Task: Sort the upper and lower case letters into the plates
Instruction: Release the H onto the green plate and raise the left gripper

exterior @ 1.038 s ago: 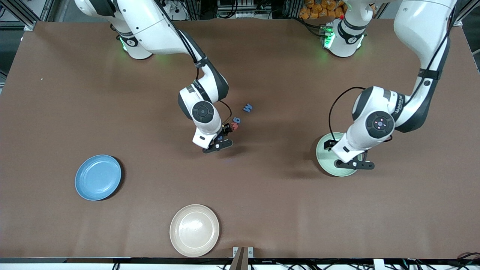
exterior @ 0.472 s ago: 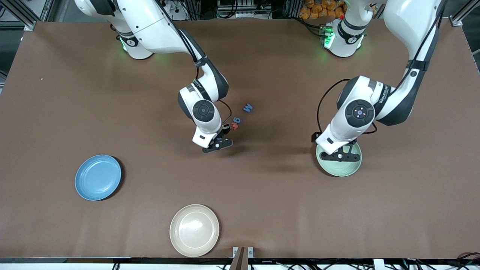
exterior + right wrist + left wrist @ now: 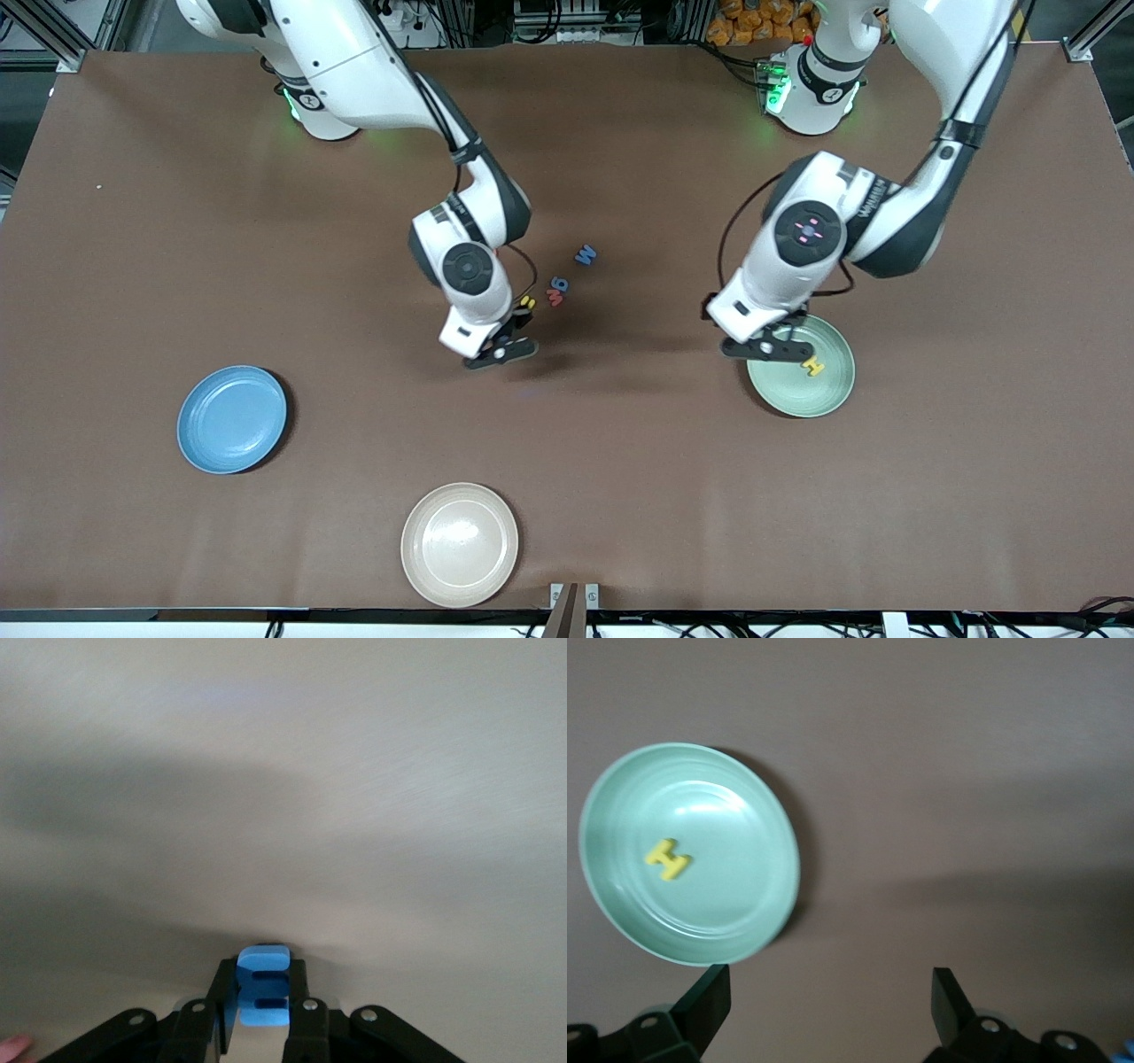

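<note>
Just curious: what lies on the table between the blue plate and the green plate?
In the front view, a few small foam letters and my right gripper, holding a blue one, are between the blue plate from the green plate.

Seen on a brown table (image 3: 620,496): a cream-beige plate (image 3: 460,544), round and shallow, empty, resting flat near the edge closest to the front camera. Off the table's top edge, a heap of orange items (image 3: 753,19), too small to identify.
</note>
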`<move>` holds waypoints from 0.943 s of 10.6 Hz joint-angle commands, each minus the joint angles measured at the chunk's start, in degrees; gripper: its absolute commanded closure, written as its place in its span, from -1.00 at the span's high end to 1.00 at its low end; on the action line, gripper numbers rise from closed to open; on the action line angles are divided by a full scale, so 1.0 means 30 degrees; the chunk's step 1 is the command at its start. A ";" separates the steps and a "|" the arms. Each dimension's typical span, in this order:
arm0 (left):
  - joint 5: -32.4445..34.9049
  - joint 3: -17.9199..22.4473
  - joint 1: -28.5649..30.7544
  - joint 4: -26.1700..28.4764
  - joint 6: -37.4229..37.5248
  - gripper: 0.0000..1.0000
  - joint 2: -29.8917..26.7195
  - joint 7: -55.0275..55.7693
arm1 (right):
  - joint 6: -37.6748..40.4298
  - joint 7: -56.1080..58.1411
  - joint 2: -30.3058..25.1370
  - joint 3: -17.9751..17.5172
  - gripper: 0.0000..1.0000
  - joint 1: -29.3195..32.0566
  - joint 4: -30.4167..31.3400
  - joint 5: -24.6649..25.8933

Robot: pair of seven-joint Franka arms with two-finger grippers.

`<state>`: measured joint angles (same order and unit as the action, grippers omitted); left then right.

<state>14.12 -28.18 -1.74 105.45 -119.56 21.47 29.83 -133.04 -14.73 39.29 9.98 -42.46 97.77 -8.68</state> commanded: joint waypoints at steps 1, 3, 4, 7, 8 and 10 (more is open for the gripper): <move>-0.0135 -0.1148 -0.0122 0.0152 0.0243 1.00 -0.0388 0.0514 | 0.1335 0.1678 -0.1608 0.1937 -1.00 0.0349 0.0397 0.0198; -0.0077 -0.1592 -0.1520 -0.0342 -0.0166 1.00 0.0019 0.0544 | 0.2535 0.4807 -0.2574 0.2151 -1.00 0.2770 0.0397 0.0139; -0.0164 -0.1592 -0.2371 -0.1275 -0.0167 1.00 0.0602 0.0573 | 0.2918 0.6419 -0.2840 0.2151 -1.00 0.4177 0.0368 0.0110; -0.0663 -0.1417 -0.5475 -0.3882 -0.0371 1.00 0.2592 0.3697 | 0.3303 0.9794 -0.2961 0.2151 -1.00 0.7461 0.0368 0.0139; -0.0634 -0.1156 -0.6413 -0.4704 -0.0663 1.00 0.3238 0.4868 | 0.3303 1.0848 -0.2844 0.2180 -1.00 0.8516 0.0368 0.0168; -0.0721 0.1235 -0.9802 -0.6839 -0.0900 1.00 0.4614 0.7445 | 0.2895 1.2871 -0.2465 0.2180 -1.00 1.0190 0.0164 0.0517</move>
<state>12.99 -29.63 -24.41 91.81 -122.59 30.80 47.98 -123.56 20.34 31.80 17.56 -14.92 98.18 -8.46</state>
